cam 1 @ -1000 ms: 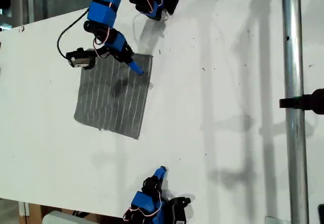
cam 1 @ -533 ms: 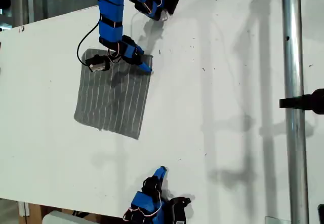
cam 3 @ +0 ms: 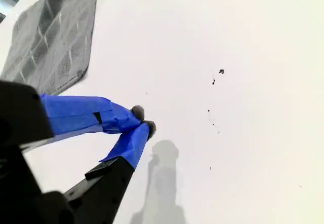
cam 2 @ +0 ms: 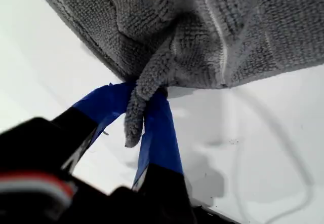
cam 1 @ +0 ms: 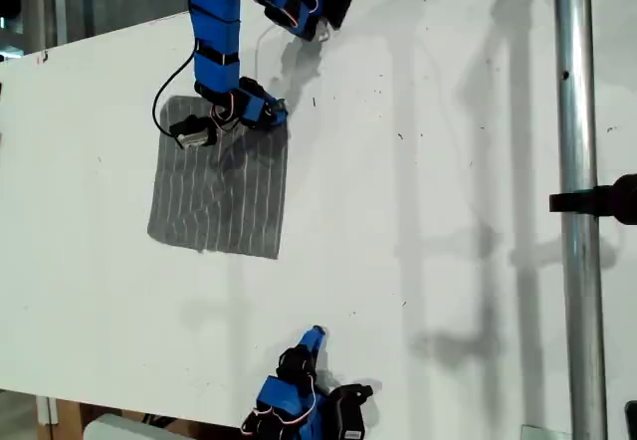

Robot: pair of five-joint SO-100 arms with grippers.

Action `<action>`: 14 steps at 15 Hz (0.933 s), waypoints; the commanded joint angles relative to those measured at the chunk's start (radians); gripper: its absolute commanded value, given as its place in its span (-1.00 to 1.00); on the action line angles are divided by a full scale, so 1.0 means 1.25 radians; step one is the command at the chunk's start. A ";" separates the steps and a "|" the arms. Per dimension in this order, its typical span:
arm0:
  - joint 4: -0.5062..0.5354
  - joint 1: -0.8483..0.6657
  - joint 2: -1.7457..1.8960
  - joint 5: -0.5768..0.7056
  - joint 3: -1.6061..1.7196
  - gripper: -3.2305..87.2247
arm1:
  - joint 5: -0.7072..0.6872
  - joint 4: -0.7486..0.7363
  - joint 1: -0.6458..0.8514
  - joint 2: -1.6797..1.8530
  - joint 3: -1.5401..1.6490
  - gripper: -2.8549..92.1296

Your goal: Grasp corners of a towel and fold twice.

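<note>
Towel (cam 1: 219,196) flat on white table (cam 1: 428,181), near table's far edge, its far corner (cam 2: 135,117) bunched and lifted; my first gripper (cam 1: 271,113) clamped on that corner, blue jaws pinching cloth tip so edge can be carried over for fold; my second gripper (cam 3: 144,122) parked low, well apart from towel, near table's near edge, jaws closed on nothing; judgement: fold in hand, one corner only.

Towel (cam 1: 219,196) on table (cam 1: 448,161)
</note>
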 commanded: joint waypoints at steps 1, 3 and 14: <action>-0.050 -0.040 -0.012 0.033 -0.059 -0.97 | 0.007 -0.006 -0.018 0.005 -0.025 -0.94; -0.088 -0.087 -0.264 0.080 -0.242 -0.97 | 0.017 -0.016 -0.036 0.006 -0.025 -0.94; 0.142 -0.336 -1.529 0.733 -1.400 -0.14 | 0.023 -0.053 -0.044 0.061 0.022 -0.94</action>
